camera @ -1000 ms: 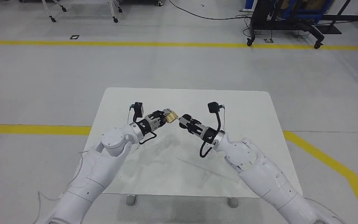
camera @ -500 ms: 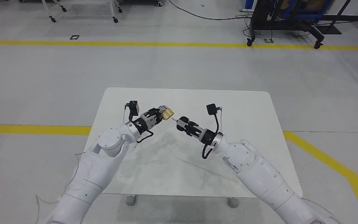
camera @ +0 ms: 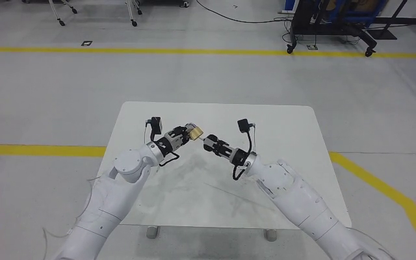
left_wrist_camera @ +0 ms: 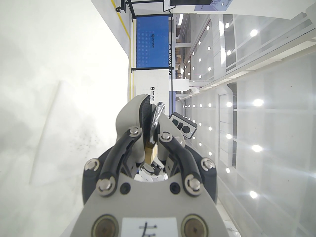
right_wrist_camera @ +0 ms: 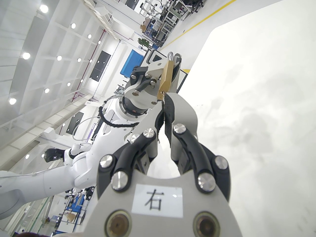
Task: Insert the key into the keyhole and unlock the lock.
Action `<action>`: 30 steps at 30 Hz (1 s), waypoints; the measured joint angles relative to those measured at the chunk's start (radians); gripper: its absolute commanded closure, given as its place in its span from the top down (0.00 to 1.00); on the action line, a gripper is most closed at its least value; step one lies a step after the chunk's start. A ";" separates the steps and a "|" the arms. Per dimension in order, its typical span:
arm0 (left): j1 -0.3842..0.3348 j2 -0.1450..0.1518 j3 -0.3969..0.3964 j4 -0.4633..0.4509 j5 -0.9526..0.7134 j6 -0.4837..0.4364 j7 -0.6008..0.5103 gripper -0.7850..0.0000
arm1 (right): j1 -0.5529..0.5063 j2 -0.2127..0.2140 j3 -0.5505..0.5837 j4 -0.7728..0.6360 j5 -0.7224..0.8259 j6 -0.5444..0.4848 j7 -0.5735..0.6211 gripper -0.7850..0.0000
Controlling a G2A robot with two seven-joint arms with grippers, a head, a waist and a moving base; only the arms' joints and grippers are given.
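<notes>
left gripper (camera: 187,132): clenched on the padlock (camera: 195,133), holding it in the air over the table's (camera: 279,123) far half, about midway between the left and right edges.
padlock: brass body with a silver shackle (left_wrist_camera: 158,114). It lies across the left gripper's fingers, shackle on the far side and body out toward the right gripper. Bottom face is turned to the right gripper (camera: 208,142).
right gripper: pads (right_wrist_camera: 170,114) pinched together on the key (camera: 203,138), tip right up against the padlock's bottom face.
key: mostly buried between the pads. Only a short sliver shows between the right gripper and the padlock.
keyhole: hidden by the right gripper's tip, so can't tell whether the blade is in it.
arms: meet tip to tip over the table, the left from the near-left corner side, the right from the near-right.
table: white, rounded corners, faint grey scuffs across the near half.
</notes>
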 measured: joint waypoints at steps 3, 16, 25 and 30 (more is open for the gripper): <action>0.000 -0.002 -0.003 0.001 0.005 -0.004 -0.002 0.00 | 0.001 -0.004 0.001 0.005 0.004 -0.001 0.002 0.00; 0.005 -0.010 -0.012 -0.001 0.021 -0.019 0.000 0.00 | 0.012 -0.025 -0.007 0.023 0.022 -0.016 0.031 0.00; 0.010 -0.015 -0.020 -0.003 0.019 -0.052 -0.031 0.00 | 0.010 -0.033 0.019 0.045 0.097 -0.053 0.074 0.00; 0.009 -0.017 -0.025 0.002 0.010 -0.059 -0.057 0.00 | 0.015 -0.035 0.035 0.066 0.134 -0.072 0.111 0.00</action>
